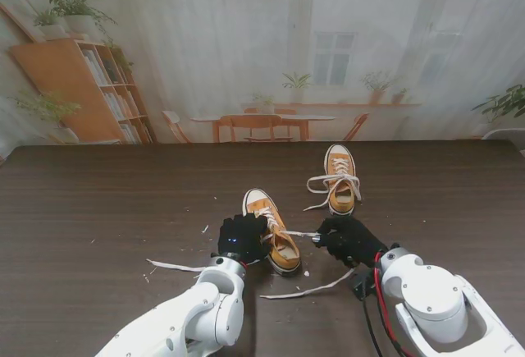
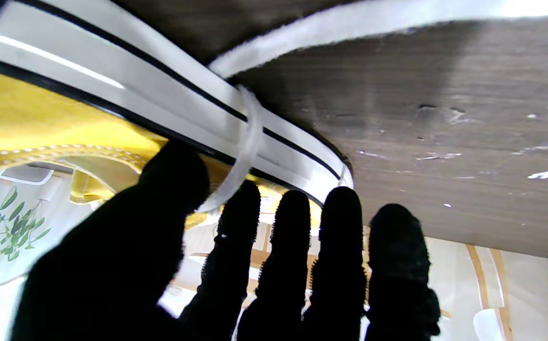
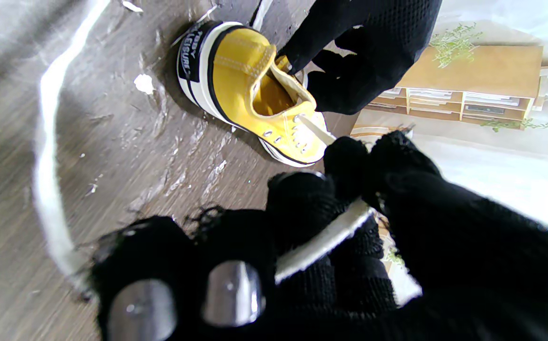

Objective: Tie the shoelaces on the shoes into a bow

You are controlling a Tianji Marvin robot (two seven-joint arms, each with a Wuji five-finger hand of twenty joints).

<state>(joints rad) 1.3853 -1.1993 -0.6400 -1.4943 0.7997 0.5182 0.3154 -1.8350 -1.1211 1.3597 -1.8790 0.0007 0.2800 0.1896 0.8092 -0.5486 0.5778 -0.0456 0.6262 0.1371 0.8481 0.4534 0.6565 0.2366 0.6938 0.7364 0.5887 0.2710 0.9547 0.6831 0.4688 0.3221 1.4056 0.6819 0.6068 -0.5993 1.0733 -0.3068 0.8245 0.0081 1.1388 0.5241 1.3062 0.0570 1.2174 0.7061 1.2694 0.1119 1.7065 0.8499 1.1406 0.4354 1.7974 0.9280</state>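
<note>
Left lace end: a white lace (image 1: pixel 174 266) lies slack on the dark table (image 1: pixel 90 209), nearest to me on my left, running out leftward from beside the left wrist.

Right lace end: another white strand (image 1: pixel 308 290) lies on the table between my two forearms, curving toward the right hand.

Left hand: my left hand (image 1: pixel 240 238) in its black glove sits against the left side of the near shoe. In the left wrist view the thumb and first finger (image 2: pixel 236 222) have a lace strand (image 2: pixel 243 151) between them, where it crosses the white sole edge; the other fingers are stretched out straight and apart. I read it as not pinching that strand, though the contact itself is partly hidden.

Right hand: my right hand (image 1: pixel 349 238) is just to the right of the near shoe, fingers curled closed on a white lace. The right wrist view shows the flat lace (image 3: pixel 323 237) clamped between thumb and fingers (image 3: pixel 302 203), leading up to the eyelets.

Near shoe: the yellow low-top shoe (image 1: pixel 272 230) stands upright between both hands, toe pointing away from me, heel toward me; its lace (image 1: pixel 299 234) stretches taut rightward to the right hand.

Far shoe: the second yellow shoe (image 1: pixel 340 178) stands farther from me and to the right, well apart from both hands, its white laces (image 1: pixel 328 183) tied in a bow with loops out to both sides.
</note>
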